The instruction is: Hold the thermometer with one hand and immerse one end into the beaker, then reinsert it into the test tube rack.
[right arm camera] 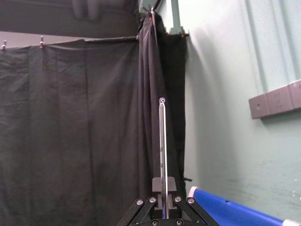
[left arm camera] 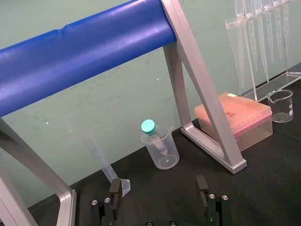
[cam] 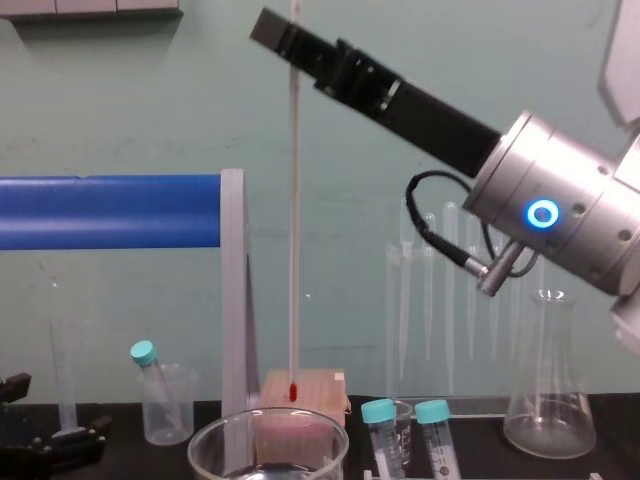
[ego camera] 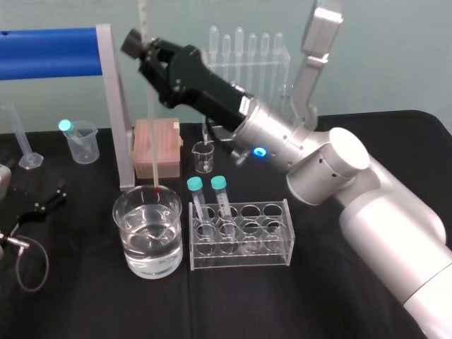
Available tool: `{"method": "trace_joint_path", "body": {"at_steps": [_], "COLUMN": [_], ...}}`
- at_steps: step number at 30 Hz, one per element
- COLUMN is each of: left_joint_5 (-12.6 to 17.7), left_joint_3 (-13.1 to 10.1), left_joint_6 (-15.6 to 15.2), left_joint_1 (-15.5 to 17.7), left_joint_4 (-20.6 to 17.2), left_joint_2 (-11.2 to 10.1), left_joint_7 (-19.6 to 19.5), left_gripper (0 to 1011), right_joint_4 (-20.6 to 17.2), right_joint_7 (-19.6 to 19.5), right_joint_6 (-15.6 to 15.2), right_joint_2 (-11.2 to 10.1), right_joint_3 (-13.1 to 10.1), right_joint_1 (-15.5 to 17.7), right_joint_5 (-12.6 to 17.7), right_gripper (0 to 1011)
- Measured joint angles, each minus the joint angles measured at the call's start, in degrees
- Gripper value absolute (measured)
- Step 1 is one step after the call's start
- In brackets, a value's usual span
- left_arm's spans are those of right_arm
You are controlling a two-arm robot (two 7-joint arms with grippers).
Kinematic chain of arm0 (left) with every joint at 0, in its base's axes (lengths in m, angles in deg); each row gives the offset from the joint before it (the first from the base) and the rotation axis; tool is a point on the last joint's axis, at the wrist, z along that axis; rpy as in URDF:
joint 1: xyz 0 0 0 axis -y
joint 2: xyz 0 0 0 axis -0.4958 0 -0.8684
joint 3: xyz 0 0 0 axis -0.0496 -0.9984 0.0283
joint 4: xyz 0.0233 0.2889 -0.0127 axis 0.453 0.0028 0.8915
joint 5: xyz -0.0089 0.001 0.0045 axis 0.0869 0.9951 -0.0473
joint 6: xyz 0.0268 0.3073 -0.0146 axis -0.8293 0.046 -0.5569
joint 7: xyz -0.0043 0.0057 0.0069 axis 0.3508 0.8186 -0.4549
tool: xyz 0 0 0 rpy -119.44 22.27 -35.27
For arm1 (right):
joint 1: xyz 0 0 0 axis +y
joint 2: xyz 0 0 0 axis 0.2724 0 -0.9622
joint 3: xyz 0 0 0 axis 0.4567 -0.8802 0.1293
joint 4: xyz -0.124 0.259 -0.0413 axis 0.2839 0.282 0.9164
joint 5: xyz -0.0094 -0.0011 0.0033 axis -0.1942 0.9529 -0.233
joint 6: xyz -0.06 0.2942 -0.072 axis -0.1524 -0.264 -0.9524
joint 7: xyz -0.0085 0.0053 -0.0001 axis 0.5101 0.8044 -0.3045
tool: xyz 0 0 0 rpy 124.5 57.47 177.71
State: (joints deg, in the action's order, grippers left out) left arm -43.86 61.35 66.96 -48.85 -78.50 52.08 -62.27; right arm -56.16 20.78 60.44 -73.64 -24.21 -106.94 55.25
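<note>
1. Thermometer [ego camera: 150,127] hangs almost upright, clenched near its upper part by the right pincer [ego camera: 146,48], whose arm reaches in from the right above the worktop [ego camera: 296,311].
2. Its red tip [ego camera: 155,189] points down over the beaker [ego camera: 120,212], near the far rim. In the chest view the red tip [cam: 293,392] is just above the beaker [cam: 268,440] rim and clear of the liquid (the beaker is partly filled with clear liquid).
3. In the right wrist view the thermometer [right arm camera: 162,150] rises straight out of the right pincer [right arm camera: 163,200], with both fingers pressed against it.
4. The clear test tube rack [ego camera: 240,258] stands just beside the beaker on its right and apart from the thermometer. Two teal-capped tubes [ego camera: 220,185] stand in its left holes.
5. The left pincer [left arm camera: 158,186] rests low at the left of the worktop, released, with its fingers [left arm camera: 115,188] spread and nothing between them.
6. Behind the beaker sits a pink box [ego camera: 166,145]. A blue bar [ego camera: 46,51] on a grey frame runs off to the left, and a small plastic cup [ego camera: 81,145] with a teal-capped tube in it stands beneath that bar.
</note>
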Motion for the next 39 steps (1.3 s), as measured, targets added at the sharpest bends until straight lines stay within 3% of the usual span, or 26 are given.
{"method": "trace_joint_path", "body": {"at_steps": [9, 25, 39], "left_joint_5": [0.0, 0.0, 0.0], "left_joint_3": [0.0, 0.0, 0.0], "left_joint_6": [0.0, 0.0, 0.0], "left_joint_1": [0.0, 0.0, 0.0], "left_joint_4": [0.0, 0.0, 0.0], "left_joint_2": [0.0, 0.0, 0.0], "left_joint_7": [0.0, 0.0, 0.0], "left_gripper": [1008, 1008, 1008], "right_joint_4": [4.4, 16.6, 19.4], "right_joint_7": [2.5, 5.6, 6.7], "right_joint_6": [1.8, 3.1, 3.2], "right_joint_2": [1.2, 4.5, 5.8], "right_joint_3": [2.0, 3.9, 3.9], "right_joint_1": [-1.2, -3.8, -4.0], "right_joint_5": [-0.1, -2.1, -3.4], "right_gripper": [56, 56, 56]}}
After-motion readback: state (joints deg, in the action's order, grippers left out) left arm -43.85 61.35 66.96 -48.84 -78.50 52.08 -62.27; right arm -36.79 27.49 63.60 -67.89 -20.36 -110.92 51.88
